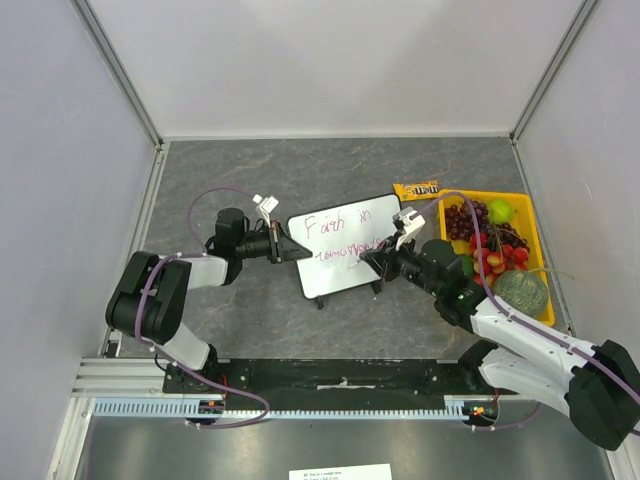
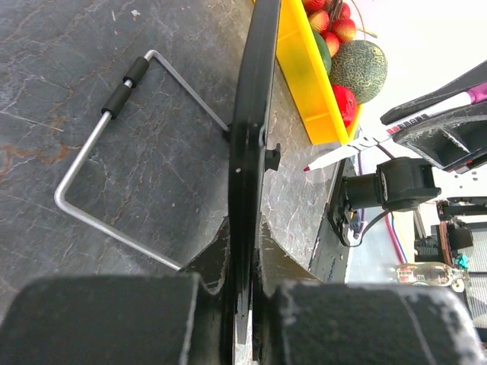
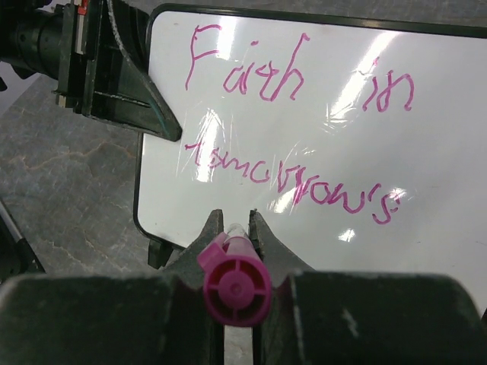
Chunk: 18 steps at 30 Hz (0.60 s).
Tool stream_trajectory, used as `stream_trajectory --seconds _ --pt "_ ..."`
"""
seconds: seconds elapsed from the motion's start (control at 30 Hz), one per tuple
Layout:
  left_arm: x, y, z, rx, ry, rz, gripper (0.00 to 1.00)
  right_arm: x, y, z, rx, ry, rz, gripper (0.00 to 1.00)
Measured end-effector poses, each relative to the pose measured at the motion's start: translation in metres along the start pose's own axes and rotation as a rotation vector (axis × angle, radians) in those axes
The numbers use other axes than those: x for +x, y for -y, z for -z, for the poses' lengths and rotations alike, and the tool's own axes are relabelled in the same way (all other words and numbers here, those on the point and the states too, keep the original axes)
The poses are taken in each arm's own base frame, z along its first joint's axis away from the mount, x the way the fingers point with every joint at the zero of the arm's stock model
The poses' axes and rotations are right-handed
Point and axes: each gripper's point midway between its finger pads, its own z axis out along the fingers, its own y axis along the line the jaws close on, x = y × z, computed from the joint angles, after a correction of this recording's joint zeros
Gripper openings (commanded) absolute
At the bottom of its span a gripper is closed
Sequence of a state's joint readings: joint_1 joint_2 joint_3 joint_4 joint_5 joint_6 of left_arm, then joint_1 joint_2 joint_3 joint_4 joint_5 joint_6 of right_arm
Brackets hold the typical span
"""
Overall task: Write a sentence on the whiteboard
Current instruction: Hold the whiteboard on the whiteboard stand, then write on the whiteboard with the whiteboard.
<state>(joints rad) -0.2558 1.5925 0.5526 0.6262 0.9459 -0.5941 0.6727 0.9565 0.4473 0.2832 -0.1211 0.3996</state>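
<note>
The whiteboard (image 1: 340,282) stands tilted at the table's middle on its wire stand (image 2: 114,152). The sentence (image 3: 297,122) reads "Faith in tomorrow's" in pink, in two lines. My left gripper (image 2: 245,228) is shut on the whiteboard's left edge (image 2: 247,114); from above it (image 1: 290,250) reaches in from the left. My right gripper (image 3: 236,220) is shut on a pink marker (image 3: 234,281) aimed at the board's bare lower part. In the left wrist view the marker (image 2: 358,148) has its tip a short way off the board's face.
A yellow tray (image 1: 541,250) at the right holds grapes (image 1: 465,218), a melon (image 1: 520,292) and other fruit. A candy packet (image 1: 417,189) lies behind the board's right corner. Pale walls close the table in on three sides.
</note>
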Motion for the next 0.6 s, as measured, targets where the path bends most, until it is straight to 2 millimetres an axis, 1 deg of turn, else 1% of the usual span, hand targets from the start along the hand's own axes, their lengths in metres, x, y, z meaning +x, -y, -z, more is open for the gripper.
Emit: stream_trajectory --seconds 0.17,0.33,0.47,0.6 --pt "-0.003 -0.003 0.006 -0.021 0.008 -0.001 0.02 0.004 0.002 -0.012 0.013 0.002 0.006 0.0" --pt "-0.006 -0.003 0.012 -0.051 0.028 -0.005 0.02 0.008 -0.011 -0.023 -0.005 0.004 0.026 0.0" --pt "-0.008 -0.006 0.015 -0.066 0.04 0.003 0.02 0.001 -0.027 -0.026 -0.014 0.053 0.043 0.0" --pt "-0.007 -0.007 0.016 -0.068 0.04 0.005 0.02 -0.01 -0.036 -0.027 -0.001 0.113 0.051 0.0"
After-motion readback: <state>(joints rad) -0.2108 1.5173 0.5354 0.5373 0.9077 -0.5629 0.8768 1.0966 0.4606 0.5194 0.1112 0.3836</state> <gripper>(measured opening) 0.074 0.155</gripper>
